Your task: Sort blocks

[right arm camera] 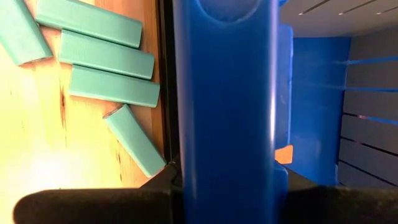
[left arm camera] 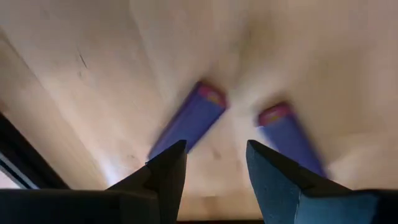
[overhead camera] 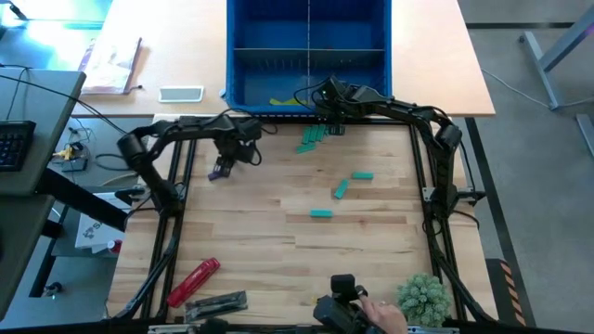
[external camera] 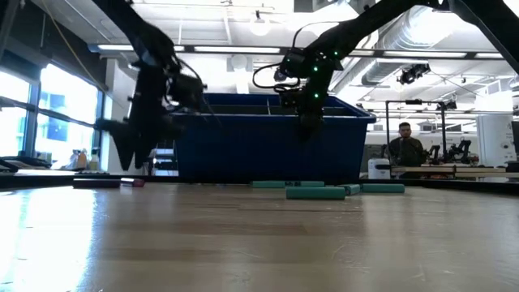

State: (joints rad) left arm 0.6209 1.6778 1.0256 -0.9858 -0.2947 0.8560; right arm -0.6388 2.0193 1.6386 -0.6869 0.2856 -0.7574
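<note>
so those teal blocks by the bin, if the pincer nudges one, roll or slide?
Likely slide, not roll: the teal blocks are flat-faced rectangular bars lying on their broad sides on the wooden table. Probably stiff and light; they look solid with crisp edges. Packed side by side near the blue bin, pushing one would probably shove its neighbours too.

Open worktop (overhead camera: 278,250) across the middle and front. Scattered teal blocks (overhead camera: 342,188) right of centre, a cluster (overhead camera: 314,137) just before the blue bin (overhead camera: 306,46) closing off the back. Left hand (overhead camera: 223,165) low over two purple blocks (left arm camera: 189,121). Right hand (overhead camera: 327,96) at the bin's near wall. Red tool (overhead camera: 193,281), plant (overhead camera: 425,297) crowding the front edge.
</note>
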